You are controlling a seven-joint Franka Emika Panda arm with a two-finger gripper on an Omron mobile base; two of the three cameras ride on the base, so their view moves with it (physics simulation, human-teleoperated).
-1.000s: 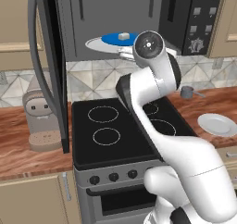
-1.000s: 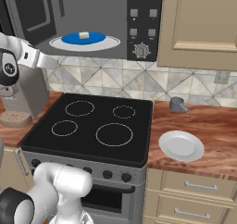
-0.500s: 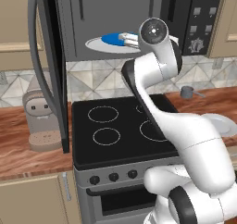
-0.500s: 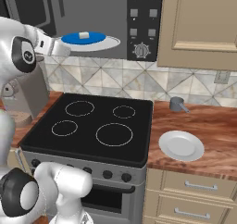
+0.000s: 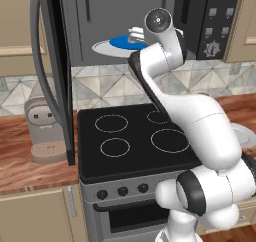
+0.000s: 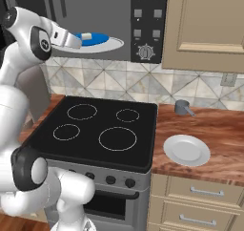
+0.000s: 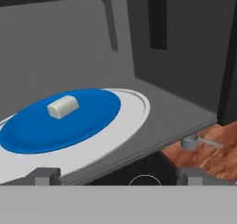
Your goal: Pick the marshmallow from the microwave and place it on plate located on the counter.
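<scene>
Marshmallow (image 7: 62, 106) resting on the blue disc (image 7: 60, 121) atop the turntable (image 7: 134, 112) inside the open microwave (image 6: 143, 15), within straight reach; tool (image 7: 118, 174) level at the cavity mouth, tips set wide apart, empty (lined up for a frontal approach); plate (image 6: 187, 150) waiting on the tabletop (image 6: 209, 125) beside the stove.

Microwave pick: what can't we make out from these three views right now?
- Gripper opening: in the hand view the grey band cuts the fingertips to stubs; in the left base view the arm covers it; in the right one the fingers are seen edge-on.
- Marshmallow in the left base view: mostly behind the wrist.
- Plate in the left base view: only about half shows past the arm.
- Gap between gripper and marshmallow: cannot be judged from any view.
</scene>
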